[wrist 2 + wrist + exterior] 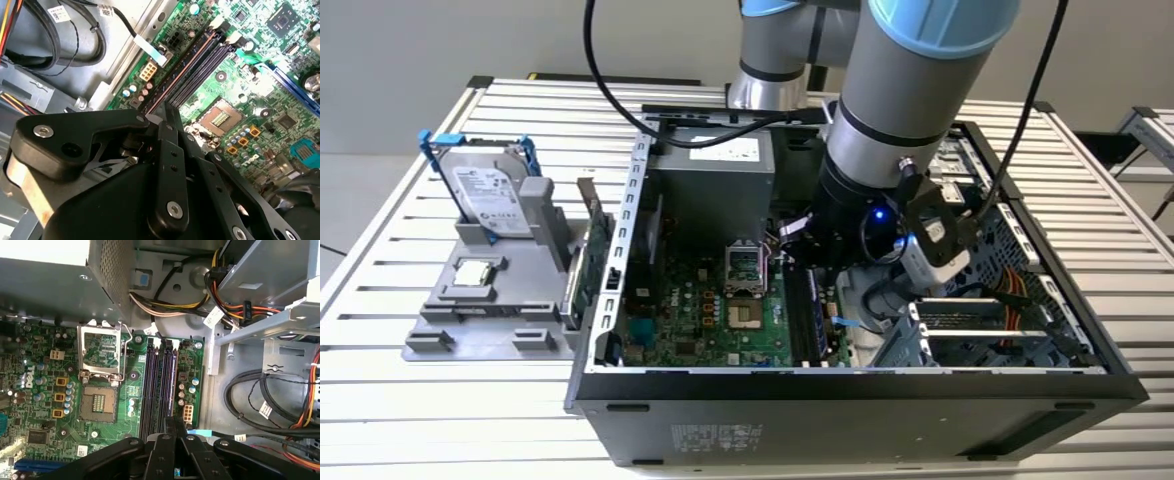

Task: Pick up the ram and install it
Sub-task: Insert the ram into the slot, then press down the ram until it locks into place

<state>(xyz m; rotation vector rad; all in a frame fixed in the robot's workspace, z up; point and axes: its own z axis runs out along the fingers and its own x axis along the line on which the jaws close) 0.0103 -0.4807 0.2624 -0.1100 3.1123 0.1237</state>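
One arm reaches into the open computer case (720,400) at frame centre; its tool (172,427) is closed and empty over the memory slots (159,385) beside the processor socket (100,402).

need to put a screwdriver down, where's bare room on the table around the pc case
Bare slatted table lies at the exterior view's left, beyond the grey fixture holding the hard drive, and in front of that fixture. Inside the case it is crowded: the arm's pincer sits over the motherboard.
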